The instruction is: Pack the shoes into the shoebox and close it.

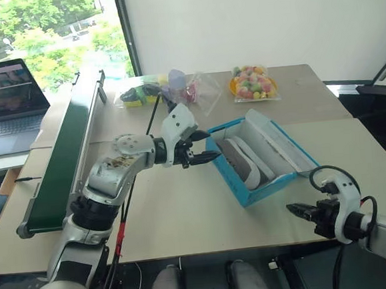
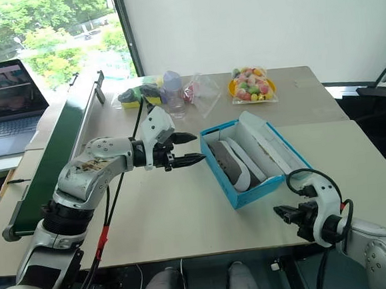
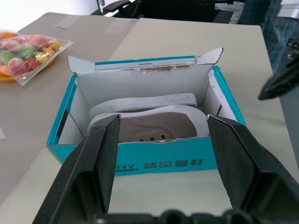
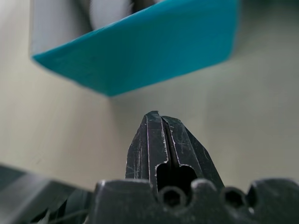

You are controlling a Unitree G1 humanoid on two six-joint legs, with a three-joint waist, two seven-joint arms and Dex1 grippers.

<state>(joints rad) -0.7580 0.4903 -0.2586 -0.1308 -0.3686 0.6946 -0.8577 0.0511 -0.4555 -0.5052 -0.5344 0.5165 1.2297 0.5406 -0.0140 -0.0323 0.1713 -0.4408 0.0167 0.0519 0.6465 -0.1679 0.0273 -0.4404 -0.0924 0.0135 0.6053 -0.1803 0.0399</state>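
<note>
Closed tight and empty, my right gripper point(image 1: 293, 208) waits near the shoebox point(image 1: 227, 176); both shoes point(image 1: 242, 160) are inside, so my open left gripper point(image 1: 210, 145) faces its side.

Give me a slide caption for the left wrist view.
Open left pincer faces the blue shoebox, both shoes inside, lid up.
</note>
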